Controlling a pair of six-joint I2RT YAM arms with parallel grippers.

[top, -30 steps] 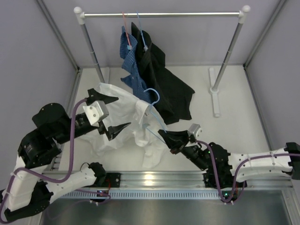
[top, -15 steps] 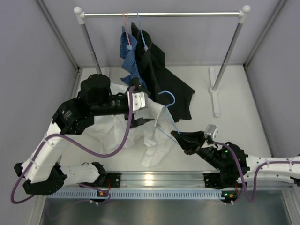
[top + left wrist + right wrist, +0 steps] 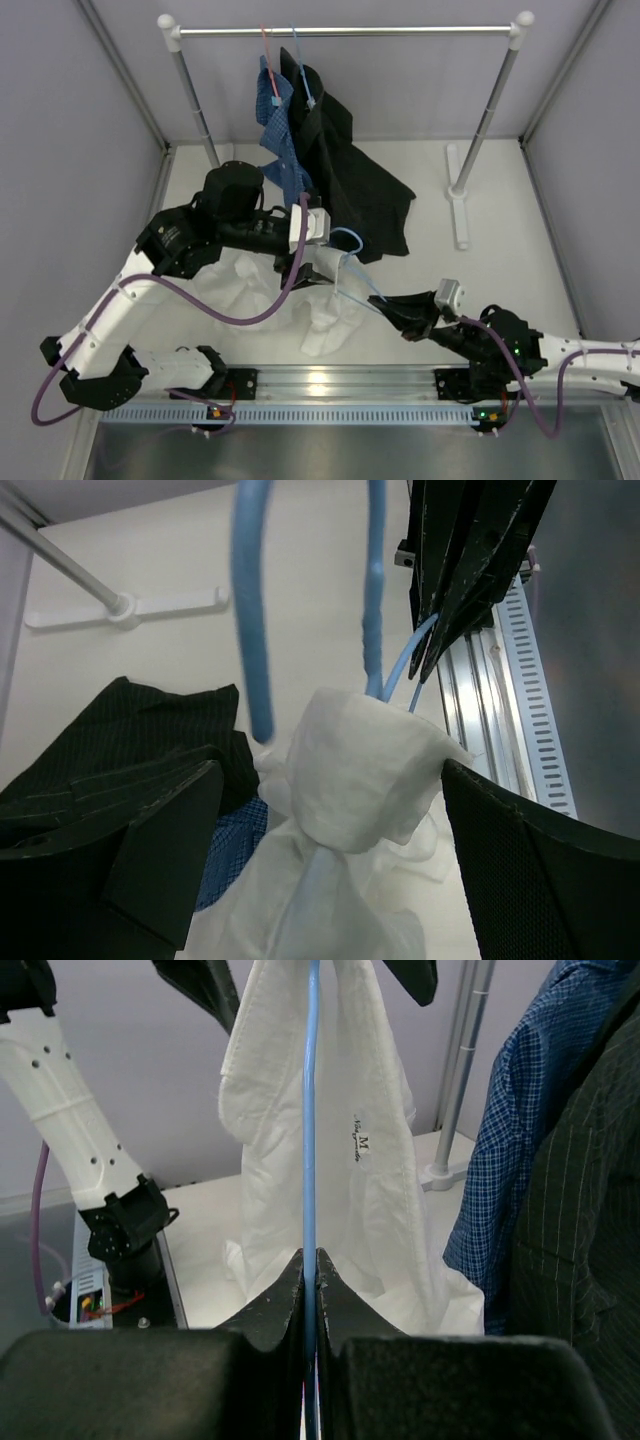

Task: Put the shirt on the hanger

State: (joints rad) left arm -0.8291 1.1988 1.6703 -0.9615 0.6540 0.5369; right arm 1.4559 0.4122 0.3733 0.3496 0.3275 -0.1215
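Over worktop (image 3: 430, 170) centre: left claw (image 3: 330, 770) has swung in from left edge, now spread wide either side of shirt (image 3: 350, 770) collar; right claw (image 3: 309, 1255), pinching hanger (image 3: 309, 1110) by lower wire, has drawn back rightward; shirt bunched under hanger's hook, tail trailing on worktop; collar looks threaded, shoulders not yet seated.

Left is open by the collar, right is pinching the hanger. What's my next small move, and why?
Probably close the left gripper on the bunched collar of the shirt. It stands wide open on either side of that bunch, just below the hook of the hanger, while the right gripper is shut on the wire, likely steadying it.
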